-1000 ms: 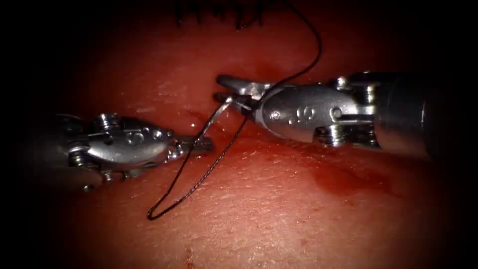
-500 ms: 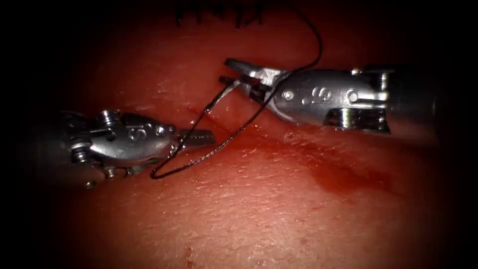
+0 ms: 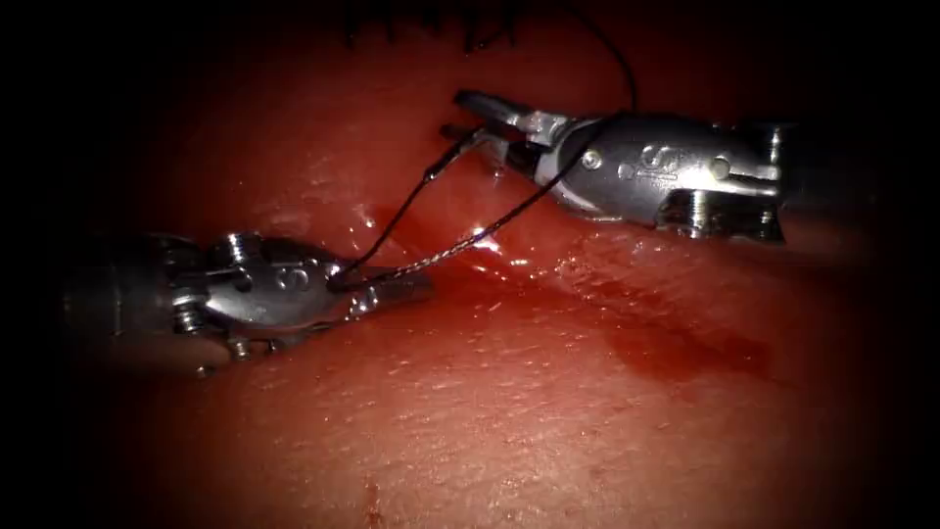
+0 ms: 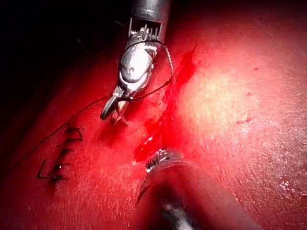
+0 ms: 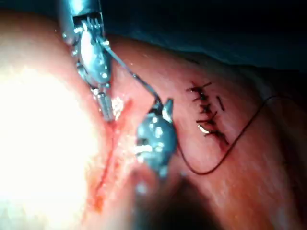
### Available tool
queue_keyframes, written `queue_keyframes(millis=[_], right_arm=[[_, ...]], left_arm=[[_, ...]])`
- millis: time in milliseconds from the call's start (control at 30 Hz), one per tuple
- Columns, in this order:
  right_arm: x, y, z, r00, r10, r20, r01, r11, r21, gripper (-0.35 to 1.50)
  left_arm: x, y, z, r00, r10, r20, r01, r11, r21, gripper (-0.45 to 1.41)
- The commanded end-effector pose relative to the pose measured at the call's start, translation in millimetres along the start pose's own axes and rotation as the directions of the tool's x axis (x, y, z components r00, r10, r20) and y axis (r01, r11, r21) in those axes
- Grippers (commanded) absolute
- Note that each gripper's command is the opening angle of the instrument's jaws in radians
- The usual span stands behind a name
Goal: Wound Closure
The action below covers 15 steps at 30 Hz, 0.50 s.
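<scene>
The left tool (image 3: 397,287) is seen with jaws closed on nothing, the thread (image 3: 460,245) loop passing in front of them. Farther back, the thread (image 3: 452,155) is gripped near its end by the right tool (image 3: 475,118), clear of the tissue (image 3: 548,411). Both strands are best tensioned evenly, lest the loop slip off.

My endoscope view is dim, dark at its edges; glare whitens the tissue (image 5: 43,143) in my right wrist view.
</scene>
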Motion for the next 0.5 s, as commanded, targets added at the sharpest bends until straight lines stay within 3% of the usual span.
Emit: queue_keyframes(millis=[33, 500], right_arm=[[-0.2, -0.1, 0.7, 1.000, 0.004, -0.001, -0.004, 1.000, 0.001, -0.35], [0.2, 2.1, 1.0, 0.964, 0.268, -0.007, -0.268, 0.964, -0.006, -0.35]], left_arm=[[-0.5, 0.4, 0.9, 1.000, 0.001, 0.008, -0.001, 1.000, -0.006, -0.30], [-1.2, 0.0, -0.6, 1.000, 0.003, 0.011, -0.003, 1.000, -0.022, -0.28]])
